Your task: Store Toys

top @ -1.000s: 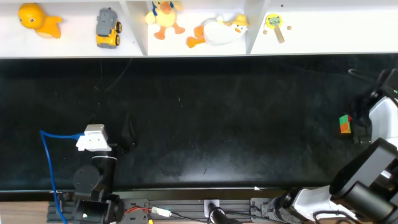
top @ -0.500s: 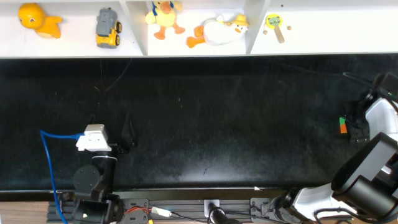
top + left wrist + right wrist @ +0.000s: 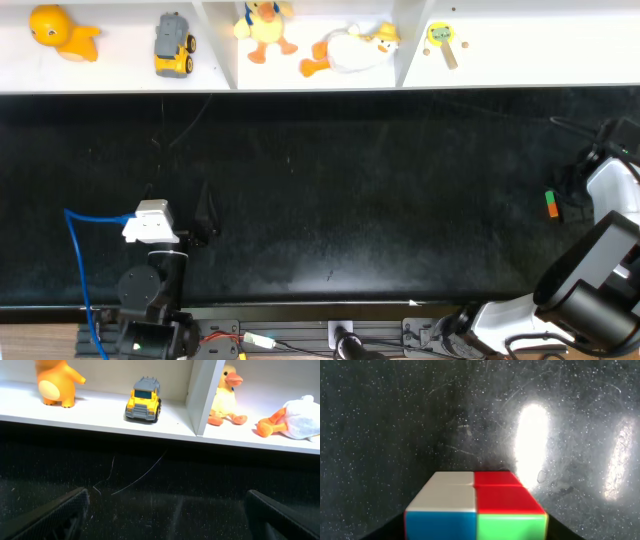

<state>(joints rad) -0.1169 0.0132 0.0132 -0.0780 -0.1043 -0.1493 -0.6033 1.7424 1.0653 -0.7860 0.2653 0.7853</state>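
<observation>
Seen from above, a white shelf (image 3: 120, 80) runs along the far side of the black desk (image 3: 350, 180). On the shelf sit an orange toy dinosaur, a toy truck (image 3: 174, 45), a yellow duck (image 3: 264, 28), a white duck (image 3: 352, 48) and a small round toy (image 3: 441, 40). The left jaws are over the desk's left part, near their arm's base. The cube (image 3: 551, 205) is at the desk's right edge, at the right jaws.

From the left wrist, the left jaws are spread wide with nothing in them. They face the shelf.

From the right wrist, the right jaws squeeze the cube from both sides. Its top is white and red, its near side blue and green. I cannot tell if it touches the desk.
</observation>
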